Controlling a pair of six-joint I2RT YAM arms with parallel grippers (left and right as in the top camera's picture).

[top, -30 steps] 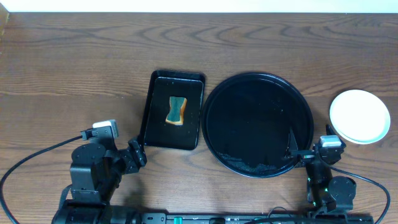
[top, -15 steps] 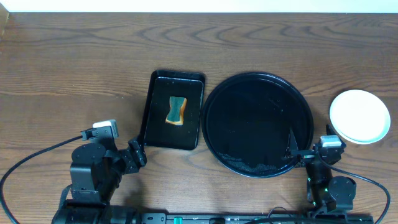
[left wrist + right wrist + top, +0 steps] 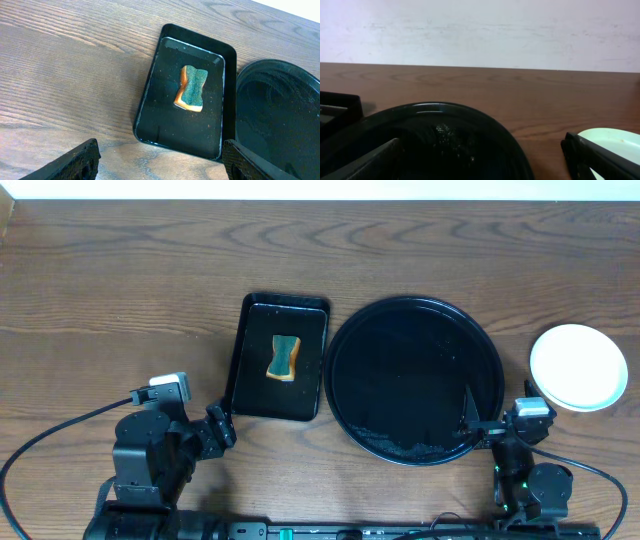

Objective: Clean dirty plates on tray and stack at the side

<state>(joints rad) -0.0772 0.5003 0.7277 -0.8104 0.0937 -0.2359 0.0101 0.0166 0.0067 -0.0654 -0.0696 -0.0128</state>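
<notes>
**Both arms folded at the near edge, jaws apart; plates beside the tray**

Overhead view: The left arm (image 3: 150, 455) is seen folded low at the near-left edge of the wooden table (image 3: 130, 270). Its left gripper (image 3: 216, 427) is pointed towards the near-left corner of the rectangular black tray (image 3: 250, 380), in which a green-and-orange sponge (image 3: 284, 357) is laid. A white block (image 3: 170, 388) is carried on that wrist; any marking on it is too small to be read. The right arm (image 3: 530, 485) is folded at the near-right edge, with the right gripper (image 3: 480, 425) held over the near-right rim of the round black tray (image 3: 345, 330). The plates (image 3: 578, 367) are shown as a single pale disc on the table, just right of the round tray and apart from it. How many are stacked cannot be told. Jaw spacing cannot be judged from here.

Left wrist view: The left gripper (image 3: 160, 150) is seen with its two dark fingers (image 3: 70, 162) set wide apart, nothing being held between them. The rectangular tray (image 3: 150, 95) and sponge (image 3: 191, 89) are framed between them, with the round tray (image 3: 245, 80) at the right.

Right wrist view: The right gripper (image 3: 482, 145) is held low and level, its fingers (image 3: 600, 160) spread apart with nothing gripped. The round tray's rim (image 3: 470, 107) is seen between them, and a pale mint plate (image 3: 615, 137) lies beside the right finger.
</notes>
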